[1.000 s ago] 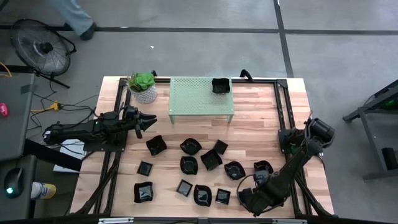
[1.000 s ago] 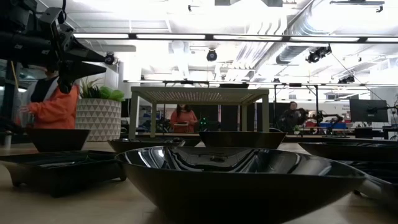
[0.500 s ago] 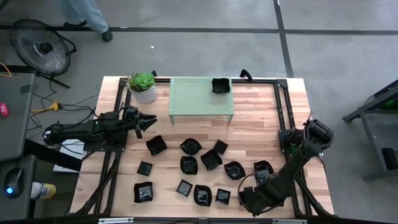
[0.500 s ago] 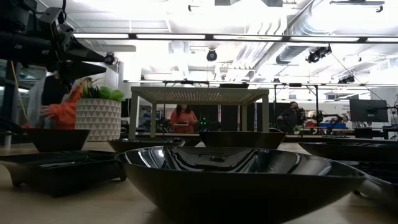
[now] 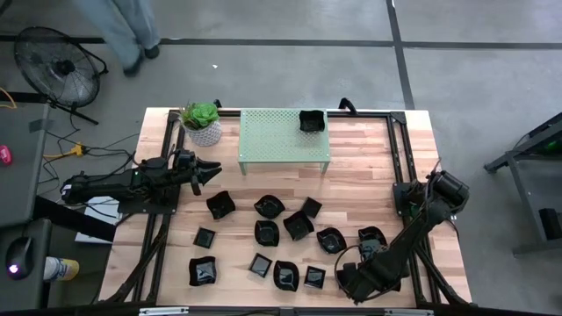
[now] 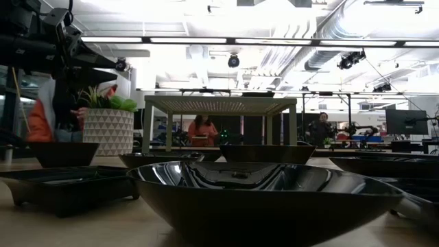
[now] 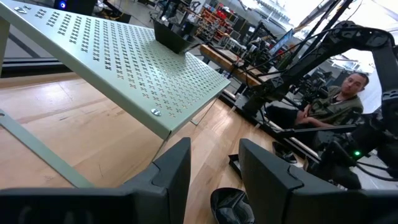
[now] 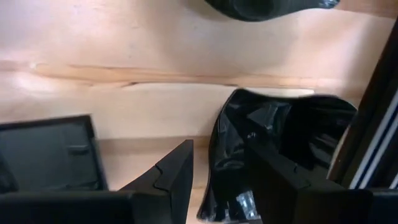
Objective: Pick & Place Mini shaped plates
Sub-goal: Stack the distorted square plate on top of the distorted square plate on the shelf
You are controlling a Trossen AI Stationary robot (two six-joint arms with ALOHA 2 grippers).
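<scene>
Several glossy black mini shaped plates lie scattered on the wooden table's near half. Another one sits on the green perforated shelf. My right gripper points down at the near right. It is open, and its fingers stand on either side of the rim of a wavy plate that rests on the table. A square plate lies beside it. My left gripper hangs level at the table's left, open and empty.
A white-potted green plant stands at the far left next to the shelf. Black frame rails run along the table's sides. A fan and a walking person are on the floor beyond the far edge.
My right gripper has sunk a little toward the wavy plate at the near right, its fingers still apart. The person beyond the far edge has walked on. The plates lie as before.
</scene>
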